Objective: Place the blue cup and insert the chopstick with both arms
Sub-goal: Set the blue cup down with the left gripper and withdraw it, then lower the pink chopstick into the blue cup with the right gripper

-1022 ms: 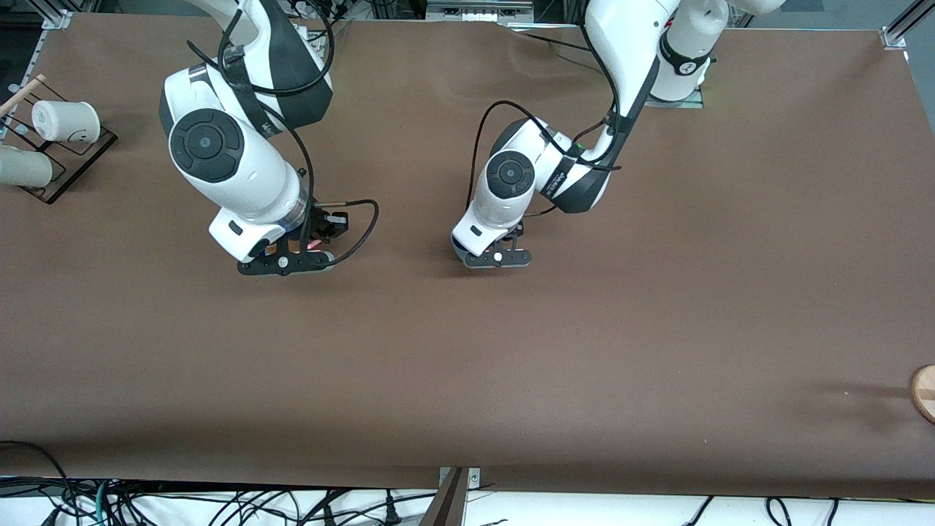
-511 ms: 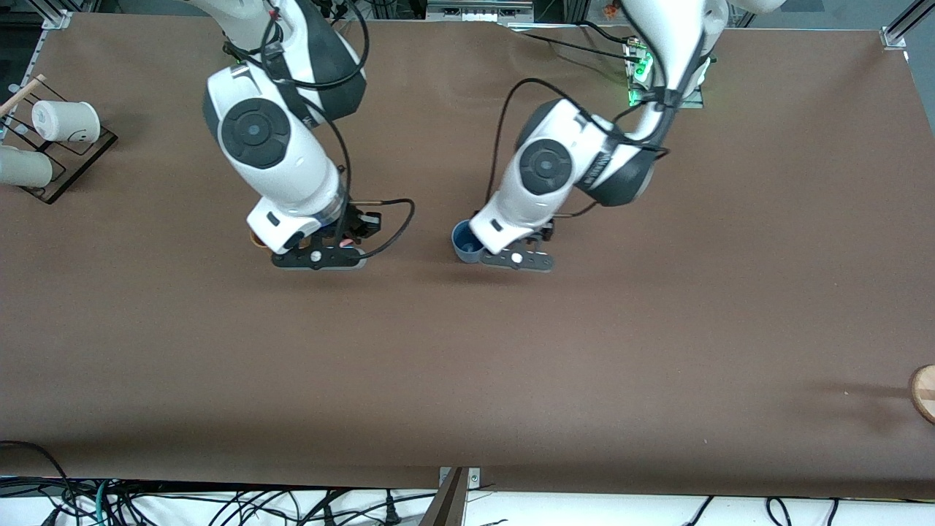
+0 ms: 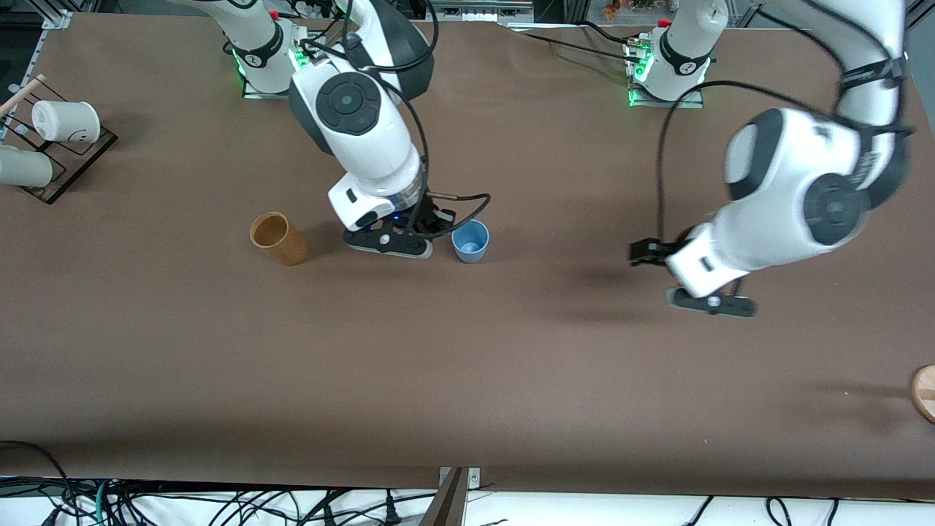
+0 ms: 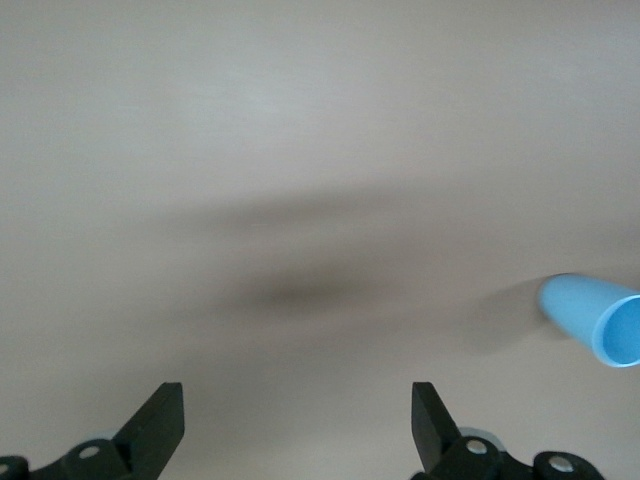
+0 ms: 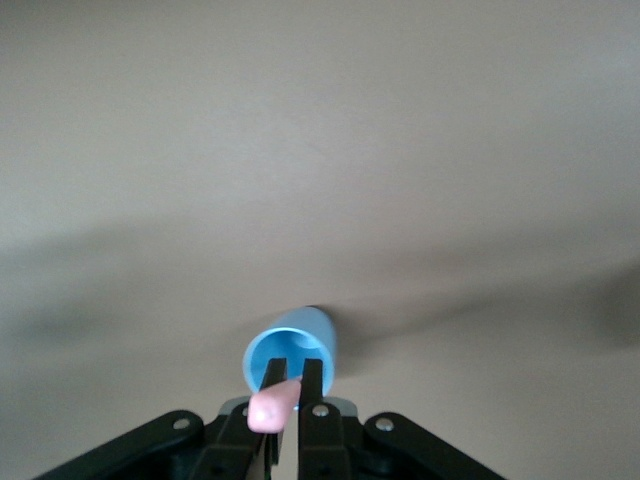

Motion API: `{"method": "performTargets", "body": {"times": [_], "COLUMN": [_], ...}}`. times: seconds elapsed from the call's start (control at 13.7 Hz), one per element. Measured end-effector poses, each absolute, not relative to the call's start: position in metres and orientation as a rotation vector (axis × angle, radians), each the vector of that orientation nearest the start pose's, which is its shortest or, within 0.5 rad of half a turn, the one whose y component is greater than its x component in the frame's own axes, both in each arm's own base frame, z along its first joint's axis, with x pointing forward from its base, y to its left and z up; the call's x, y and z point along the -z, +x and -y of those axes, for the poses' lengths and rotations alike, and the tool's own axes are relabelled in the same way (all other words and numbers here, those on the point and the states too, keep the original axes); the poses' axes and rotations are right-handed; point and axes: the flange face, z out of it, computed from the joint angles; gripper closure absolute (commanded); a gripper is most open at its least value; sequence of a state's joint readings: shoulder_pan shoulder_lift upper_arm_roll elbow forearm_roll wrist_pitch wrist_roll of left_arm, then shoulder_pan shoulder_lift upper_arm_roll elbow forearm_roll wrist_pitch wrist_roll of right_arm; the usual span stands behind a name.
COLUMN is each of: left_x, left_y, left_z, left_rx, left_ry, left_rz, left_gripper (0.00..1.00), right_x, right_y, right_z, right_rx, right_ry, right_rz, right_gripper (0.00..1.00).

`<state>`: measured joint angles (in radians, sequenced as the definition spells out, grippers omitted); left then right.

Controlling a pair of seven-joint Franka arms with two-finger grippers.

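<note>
Blue cup point(image 3: 470, 240): upright on desk point(image 3: 467, 380) mid-width, mouth up, free of any grip; we judge it placed, ready for insert.
Chopstick point(image 5: 272, 408): pinched in right gripper point(image 3: 429, 228), fingers closed narrow on it, tip just over cup mouth; we read this as lining up the drop.
Left gripper point(image 4: 298, 425): fingers wide, empty, over bare desk toward left arm's end; moving away.
Tan cup point(image 3: 279, 238): beside right gripper, toward right arm's end; no obstruction.
Rack with white cups point(image 3: 51, 146): desk edge, well apart.

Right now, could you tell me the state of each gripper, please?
Left gripper: open, holding nothing, over bare table away from the blue cup.
Right gripper: closed on the chopstick, by the blue cup.
</note>
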<state>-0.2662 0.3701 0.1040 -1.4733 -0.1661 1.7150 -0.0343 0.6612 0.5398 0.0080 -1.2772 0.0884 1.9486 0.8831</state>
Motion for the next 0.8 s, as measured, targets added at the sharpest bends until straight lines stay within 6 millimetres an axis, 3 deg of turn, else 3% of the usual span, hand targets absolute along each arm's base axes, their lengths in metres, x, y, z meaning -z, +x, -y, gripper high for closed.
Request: {"method": "performTargets", "body": {"times": [0.15,0.37,0.58,0.73,0.8], "left_x": [-0.488,-0.531,-0.568,-0.573,-0.572], "left_y": [0.638,0.626,0.611,0.582,0.577], "left_z": [0.092,0.055,0.016,0.003,0.0], "left_rx": [-0.199,-0.123,-0.07,-0.245,-0.263], "left_ry": [-3.201,-3.167,-3.177,-3.173,-3.173], "left_rz": [-0.119,-0.062,0.028,0.05,0.057], "left_gripper": [0.0,0.0,0.0,0.0,0.0], "right_x": [-0.44,-0.408,-0.394,-0.395,-0.395], "right_y": [0.561,0.547,0.546,0.547,0.548], "right_z": [-0.48,-0.505,-0.507,-0.506,-0.505], "right_rx": [0.053,0.02,0.0,0.003,0.008], "right_ry": [-2.943,-2.966,-2.984,-2.986,-2.992], "right_rz": [-0.413,-0.416,-0.416,-0.417,-0.416], "right_gripper": [1.0,1.0,1.0,1.0,1.0]}}
